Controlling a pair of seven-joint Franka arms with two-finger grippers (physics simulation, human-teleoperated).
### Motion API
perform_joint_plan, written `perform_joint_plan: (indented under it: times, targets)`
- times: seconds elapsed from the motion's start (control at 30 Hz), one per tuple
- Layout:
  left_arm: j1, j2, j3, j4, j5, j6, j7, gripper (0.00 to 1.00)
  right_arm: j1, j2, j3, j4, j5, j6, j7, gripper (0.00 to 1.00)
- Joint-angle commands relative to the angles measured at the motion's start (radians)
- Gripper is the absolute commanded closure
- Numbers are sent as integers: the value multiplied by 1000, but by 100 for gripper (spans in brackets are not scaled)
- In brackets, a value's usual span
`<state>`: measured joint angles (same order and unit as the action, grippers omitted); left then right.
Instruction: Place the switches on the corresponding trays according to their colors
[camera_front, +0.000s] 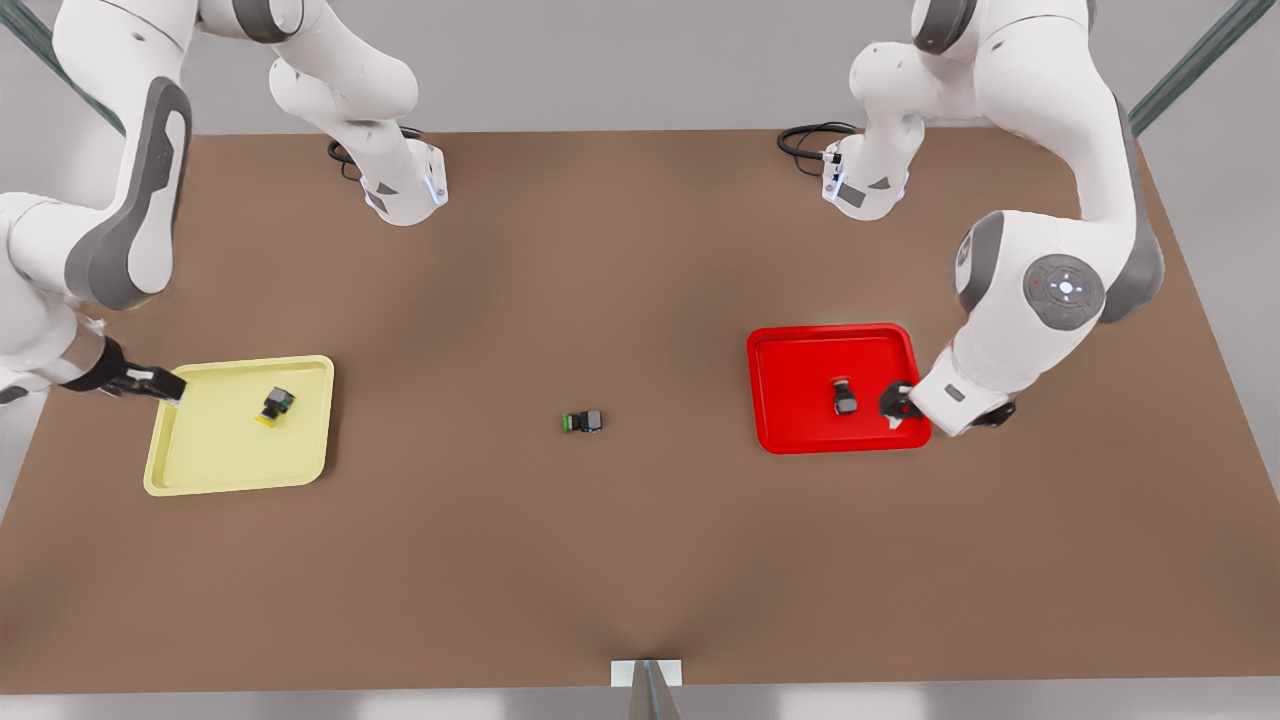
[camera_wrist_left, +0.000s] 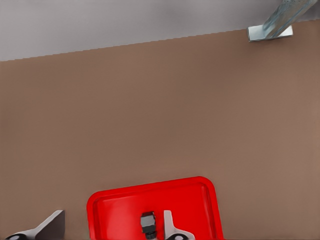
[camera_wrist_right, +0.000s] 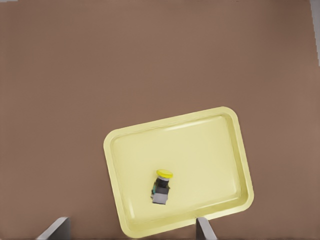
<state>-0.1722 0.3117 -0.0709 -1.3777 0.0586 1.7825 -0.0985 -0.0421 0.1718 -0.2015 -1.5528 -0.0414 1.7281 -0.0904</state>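
The yellow-capped switch (camera_front: 276, 405) (camera_wrist_right: 161, 186) lies on its side inside the pale yellow tray (camera_front: 210, 445) (camera_wrist_right: 200, 150) at the front view's left. My right gripper (camera_front: 160, 385) (camera_wrist_right: 130, 232) hovers open over that tray's outer edge, holding nothing. The red-capped switch (camera_front: 845, 397) (camera_wrist_left: 148, 223) rests in the bright red tray (camera_front: 800, 365) (camera_wrist_left: 120, 205) at the front view's right. Over that tray's outer rim is my left gripper (camera_front: 900, 408) (camera_wrist_left: 112, 232), open and empty, one of its fingers (camera_wrist_left: 172, 227) just beside the switch.
A green-capped switch (camera_front: 583, 421) lies on the brown table (camera_front: 640, 560) between the two trays. A metal bracket (camera_front: 646, 675) (camera_wrist_left: 270, 31) sits at the table's near edge. Black cables (camera_front: 805, 140) lie near the arm bases at the far edge.
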Motion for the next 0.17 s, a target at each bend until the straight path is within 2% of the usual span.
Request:
perform_joint_plan:
  times: [0.0, 0.07, 0.13]
  targets:
    - [5, -3, -13, 0, 101, 0, -1, 0, -1, -1, 1, 19, 0, -22, 1, 0]
    - [45, -31, -58, 2, 133, -22, -1, 0, -1, -3, 20, 106, -5, -125, 8, 0]
    - [45, -32, -61, 2, 136, -22, -1, 0, -1, -14, 30, 112, -14, -142, 11, 0]
